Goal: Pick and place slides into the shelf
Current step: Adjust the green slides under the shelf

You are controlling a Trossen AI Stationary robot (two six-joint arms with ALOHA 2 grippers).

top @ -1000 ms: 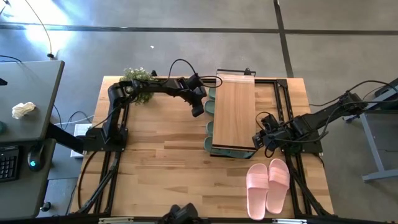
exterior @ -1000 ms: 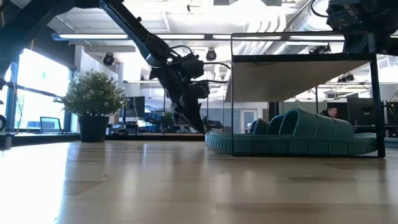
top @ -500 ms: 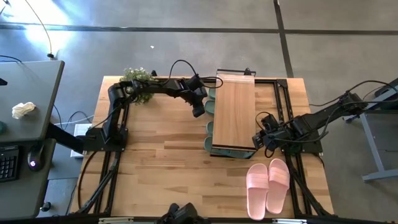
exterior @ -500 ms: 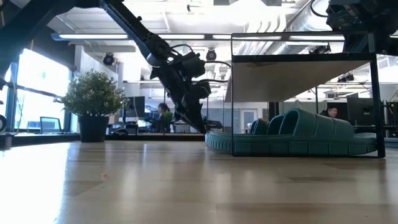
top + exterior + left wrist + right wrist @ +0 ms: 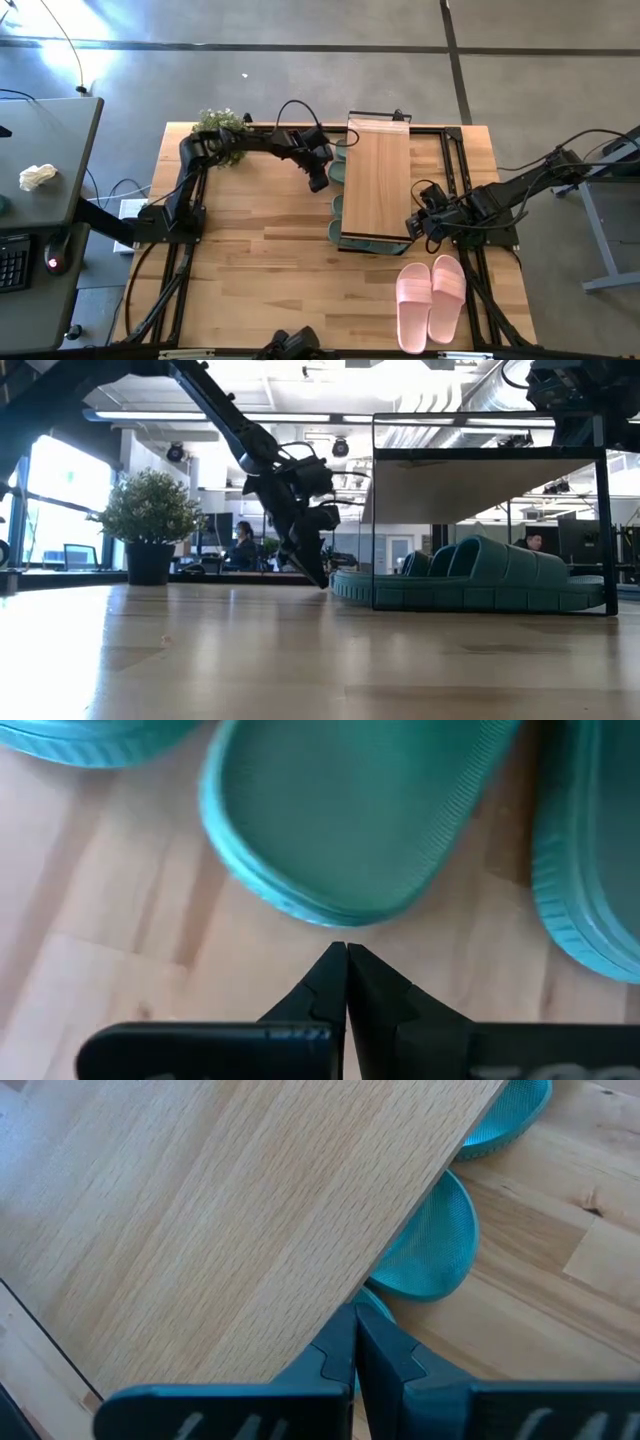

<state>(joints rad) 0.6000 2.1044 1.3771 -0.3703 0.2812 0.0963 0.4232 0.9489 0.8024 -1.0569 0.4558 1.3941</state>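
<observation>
step: left gripper [image 5: 318,183], fingers pinched together and empty, is nudging green slides [image 5: 338,173] under the shelf [image 5: 377,180]
next: right gripper [image 5: 413,226], also closed, is needing to open for the pink pair [image 5: 431,297]

A small potted plant [image 5: 222,128] stands at the table's [image 5: 250,280] far-left corner; a person [image 5: 242,544] sits beyond.

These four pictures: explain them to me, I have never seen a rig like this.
Two dark robot arms work at a wooden table. One camera looks straight down, one sits at table height, and one rides on each wrist. The left gripper, shut and empty, points at the green slides tucked under the shelf. The right gripper, also shut and empty, sits at the shelf's near corner. A pink pair of slides waits on the table; a potted plant stands at the back.
</observation>
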